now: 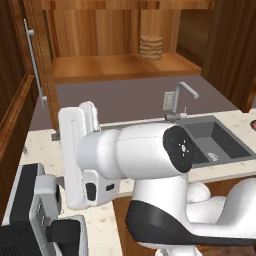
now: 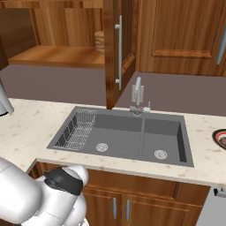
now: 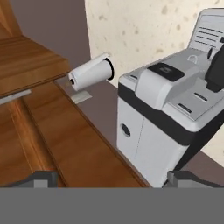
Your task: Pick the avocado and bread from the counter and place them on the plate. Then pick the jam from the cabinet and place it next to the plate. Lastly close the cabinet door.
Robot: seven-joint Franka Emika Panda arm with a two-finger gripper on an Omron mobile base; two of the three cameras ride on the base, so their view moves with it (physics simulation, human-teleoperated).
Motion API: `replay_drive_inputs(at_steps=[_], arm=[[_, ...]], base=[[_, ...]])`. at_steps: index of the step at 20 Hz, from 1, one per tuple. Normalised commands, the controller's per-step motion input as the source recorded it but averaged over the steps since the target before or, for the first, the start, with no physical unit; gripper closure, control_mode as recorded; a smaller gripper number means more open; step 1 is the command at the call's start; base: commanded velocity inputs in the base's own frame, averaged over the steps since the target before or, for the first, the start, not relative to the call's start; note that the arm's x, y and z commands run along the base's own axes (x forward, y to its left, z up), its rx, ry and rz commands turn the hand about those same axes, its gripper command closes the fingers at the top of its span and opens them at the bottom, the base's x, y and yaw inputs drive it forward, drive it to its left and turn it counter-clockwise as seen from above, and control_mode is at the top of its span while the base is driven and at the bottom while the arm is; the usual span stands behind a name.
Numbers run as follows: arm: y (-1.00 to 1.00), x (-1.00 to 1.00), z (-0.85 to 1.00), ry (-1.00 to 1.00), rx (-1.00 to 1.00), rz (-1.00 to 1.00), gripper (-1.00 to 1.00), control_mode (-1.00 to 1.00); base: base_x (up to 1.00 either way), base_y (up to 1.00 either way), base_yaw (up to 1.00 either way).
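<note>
A white robot arm is working at the left end of a beige brown-flecked stone counter [image 2: 26, 132], its end effector [image 3: 111, 181] standing wide and empty, dark tips apart, with nothing between them. It is pointing at a white-and-grey coffee machine [image 3: 170, 113] and a white paper towel roll standing upright by the wall.

The tall brown wood cabinet [image 1: 120, 45] is hanging open, its panelled door [image 2: 119, 48] with the long silver bar handle swung out above the grey steel sink [image 2: 128, 137]. On the shelf, a squat tan ridged jar [image 1: 151, 47], likely the jam, is waiting: probably rigid, smooth and slippery, best gripped across its middle. The red-and-black rim of a round plate [image 2: 220, 137] is peeking in at the counter's right end.
</note>
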Motion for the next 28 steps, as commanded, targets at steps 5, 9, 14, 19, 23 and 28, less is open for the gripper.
replay_drive_inputs(at_steps=[5, 9, 14, 19, 23, 28], arm=[[-0.36, 0.04, 0.12, -0.05, -0.07, 0.09, -1.00, -1.00], [-0.55, 0.00, 0.11, -0.02, -0.04, 0.01, -1.00, -1.00], [-0.63, 0.12, 0.05, 0.00, 0.02, -0.09, -1.00, -1.00], [-0.53, 0.34, 0.00, 0.01, 0.24, -0.21, -1.00, -1.00], [-0.37, 0.25, 0.00, 0.00, 0.36, -0.27, -1.00, -1.00], [-0.11, 0.23, 0.00, 0.00, 0.49, -0.32, -1.00, -1.00]], base=[[0.00, 0.00, 0.00], [0.00, 0.00, 0.00], [0.00, 0.00, 0.00], [0.00, 0.00, 0.00], [0.00, 0.00, 0.00], [0.00, 0.00, 0.00]])
